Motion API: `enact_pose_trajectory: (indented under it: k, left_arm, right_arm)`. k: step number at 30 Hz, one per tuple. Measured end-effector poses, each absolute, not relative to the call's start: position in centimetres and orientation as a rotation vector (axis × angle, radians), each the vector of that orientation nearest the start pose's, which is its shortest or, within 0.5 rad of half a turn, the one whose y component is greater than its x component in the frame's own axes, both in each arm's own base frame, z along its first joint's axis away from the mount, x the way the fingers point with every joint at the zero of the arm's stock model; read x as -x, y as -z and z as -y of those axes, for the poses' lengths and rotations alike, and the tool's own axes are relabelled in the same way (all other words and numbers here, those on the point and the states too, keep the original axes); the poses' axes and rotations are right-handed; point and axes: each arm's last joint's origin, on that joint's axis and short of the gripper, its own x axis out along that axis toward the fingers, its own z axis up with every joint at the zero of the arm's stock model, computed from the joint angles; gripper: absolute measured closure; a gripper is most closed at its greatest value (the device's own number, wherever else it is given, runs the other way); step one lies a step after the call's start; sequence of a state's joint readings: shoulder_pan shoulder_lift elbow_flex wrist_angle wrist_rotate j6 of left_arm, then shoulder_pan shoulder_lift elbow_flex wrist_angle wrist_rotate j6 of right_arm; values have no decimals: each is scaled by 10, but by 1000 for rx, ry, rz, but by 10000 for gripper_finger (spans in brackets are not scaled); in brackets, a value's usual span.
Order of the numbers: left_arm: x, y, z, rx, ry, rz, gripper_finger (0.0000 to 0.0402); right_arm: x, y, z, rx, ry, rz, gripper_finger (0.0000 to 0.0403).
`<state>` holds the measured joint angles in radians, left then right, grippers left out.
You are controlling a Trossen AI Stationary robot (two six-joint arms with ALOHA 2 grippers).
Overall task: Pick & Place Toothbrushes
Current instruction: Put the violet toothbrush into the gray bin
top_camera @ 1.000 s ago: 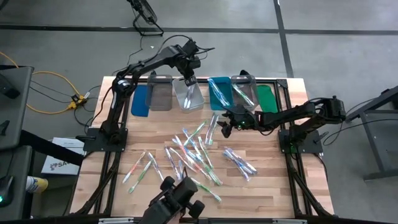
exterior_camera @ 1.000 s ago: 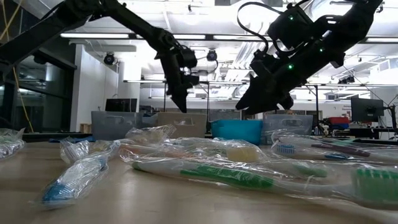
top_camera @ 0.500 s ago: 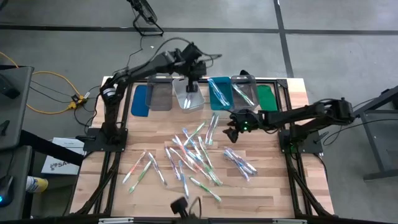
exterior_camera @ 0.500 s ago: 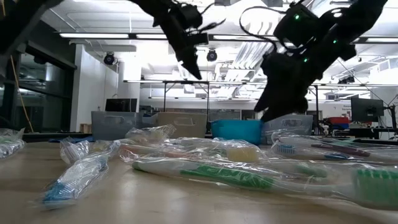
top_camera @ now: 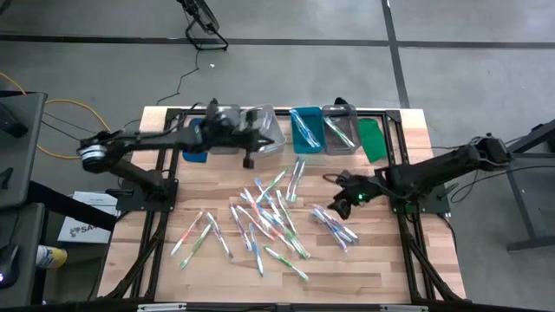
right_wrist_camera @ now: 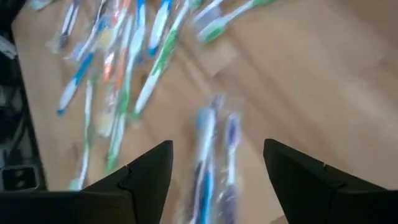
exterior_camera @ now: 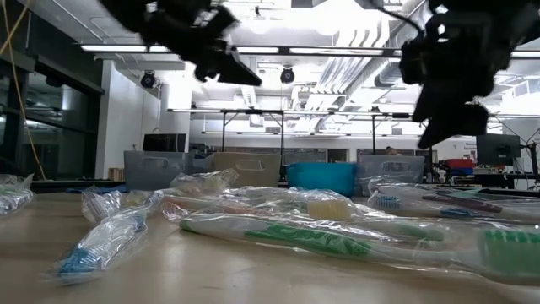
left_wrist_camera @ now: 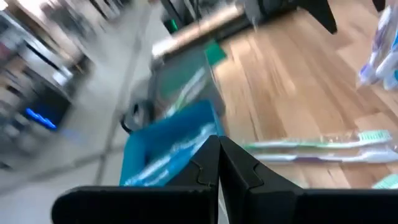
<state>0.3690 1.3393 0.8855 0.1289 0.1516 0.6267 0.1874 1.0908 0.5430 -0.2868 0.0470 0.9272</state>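
The right gripper (top_camera: pixel 345 204) hangs low over the wooden table (top_camera: pixel 381 269) with its two fingers spread wide and nothing between them; in its wrist view the dark fingers (right_wrist_camera: pixel 142 174) frame bare wood and a pair of wrapped brushes lying between them. Seen from above, that small cluster of blue and purple toothbrushes (top_camera: pixel 334 224) lies just beside the gripper at about seven o'clock, and its long axis runs from ten o'clock to four o'clock, slantwise to the arm's own reach, which comes in from three o'clock. I judge that the next grasp turns on this: the jaws would have to straddle the handles across that slant, not along it. The main scatter of toothbrushes (top_camera: pixel 269 212) lies farther out at nine o'clock, mid-table, well apart from the gripper. The bins (top_camera: pixel 338 128) wait along the far edge at twelve o'clock, some already holding brushes. The left gripper (top_camera: pixel 249 159) is pressed shut and empty, hovering just in front of the bins at the table's eleven o'clock; it is much farther from the near cluster, so the right arm looks the natural one to take it.
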Motion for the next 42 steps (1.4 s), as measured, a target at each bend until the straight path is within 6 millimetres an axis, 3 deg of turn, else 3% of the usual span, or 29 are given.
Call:
enact_pose_trajectory:
  k: [4, 10, 18, 24, 30, 42]
  left_arm:
    - [-253, -251, -86, -592, -139, -206, 401]
    - [-229, -221, -80, -614, -194, -96, 401]
    - [-225, -220, -84, -605, -119, -62, 401]
    - [-226, -217, -83, -595, -104, -90, 401]
    - [-225, -215, -84, -578, -100, -104, 401]
    - [-225, -212, -83, -560, -91, -132, 401]
  right_arm:
    - [-200, -188, -56, -848, 234, -824, 158]
    - [-209, -190, -78, -887, 194, -818, 158]
    - [-238, -204, -103, -727, 273, -875, 158]
    - [-250, -182, -121, -583, 425, -1024, 158]
    - [-257, -159, -131, -511, 596, -1068, 158]
    - [-257, -147, -146, -337, 664, -968, 158]
